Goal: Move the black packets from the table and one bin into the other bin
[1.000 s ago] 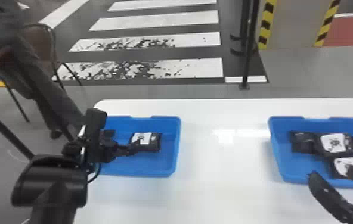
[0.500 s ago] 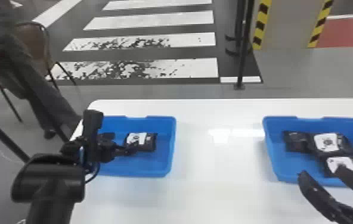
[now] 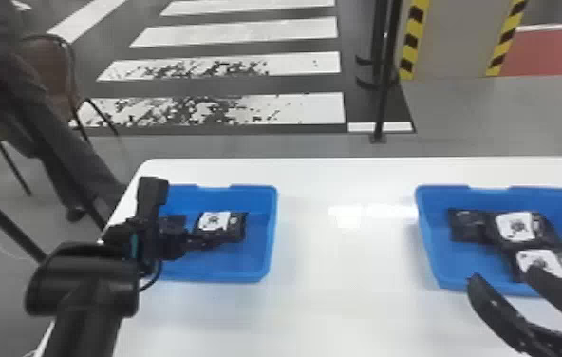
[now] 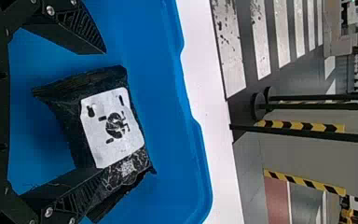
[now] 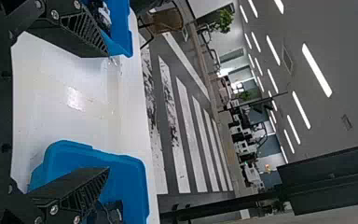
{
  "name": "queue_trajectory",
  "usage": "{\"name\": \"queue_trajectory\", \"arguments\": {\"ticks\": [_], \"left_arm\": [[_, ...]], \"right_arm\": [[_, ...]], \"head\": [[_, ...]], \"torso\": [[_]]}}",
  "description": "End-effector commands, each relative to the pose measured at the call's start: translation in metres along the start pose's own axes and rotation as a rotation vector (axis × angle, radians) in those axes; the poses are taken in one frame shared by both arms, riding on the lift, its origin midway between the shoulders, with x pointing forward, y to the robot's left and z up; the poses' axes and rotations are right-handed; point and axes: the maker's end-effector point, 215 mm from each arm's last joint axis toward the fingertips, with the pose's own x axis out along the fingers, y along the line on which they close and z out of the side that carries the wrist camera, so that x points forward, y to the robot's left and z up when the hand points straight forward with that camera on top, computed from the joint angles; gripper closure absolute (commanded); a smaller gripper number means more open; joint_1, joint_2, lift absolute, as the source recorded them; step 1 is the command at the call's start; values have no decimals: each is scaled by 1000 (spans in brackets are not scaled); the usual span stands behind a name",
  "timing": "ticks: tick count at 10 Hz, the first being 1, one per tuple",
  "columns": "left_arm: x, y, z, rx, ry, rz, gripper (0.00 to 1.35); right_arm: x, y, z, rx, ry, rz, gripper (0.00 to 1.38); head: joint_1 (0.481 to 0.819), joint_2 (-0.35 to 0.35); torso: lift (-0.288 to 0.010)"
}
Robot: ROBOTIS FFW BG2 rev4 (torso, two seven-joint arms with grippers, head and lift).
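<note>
My left gripper (image 3: 194, 238) is low inside the left blue bin (image 3: 269, 237), at a black packet (image 3: 213, 221) with a white label. In the left wrist view the same packet (image 4: 112, 126) lies between the spread fingers of my left gripper (image 4: 102, 112); the lower finger overlaps its edge. At the near edge of the right blue bin (image 3: 429, 237), my right gripper (image 3: 504, 276) stands open with nothing between its fingers. That bin holds black packets (image 3: 515, 227). In the right wrist view my right gripper (image 5: 107, 112) has its fingers wide apart.
The white table (image 3: 341, 285) spreads between the two bins and in front of them. Beyond its far edge stand a dark post (image 3: 382, 85) and a chair (image 3: 52, 76) on the floor.
The bins and table have slid slightly left in the head view. Against the bins, my left gripper sits slightly farther right and my right gripper slightly farther left.
</note>
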Motion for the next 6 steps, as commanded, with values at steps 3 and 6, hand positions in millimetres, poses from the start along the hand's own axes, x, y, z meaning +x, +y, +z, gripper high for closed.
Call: {"name": "queue_trajectory", "arguments": {"ticks": [3, 6], "left_arm": [[8, 0, -11, -30, 35, -6, 298], [17, -21, -3, -32, 23, -34, 924]], "right_arm": [[2, -1, -5, 11, 6, 3, 159], [3, -1, -8, 18, 11, 11, 159]], "head": [[695, 140], [695, 131]], "torso": [[-110], [-110]]}}
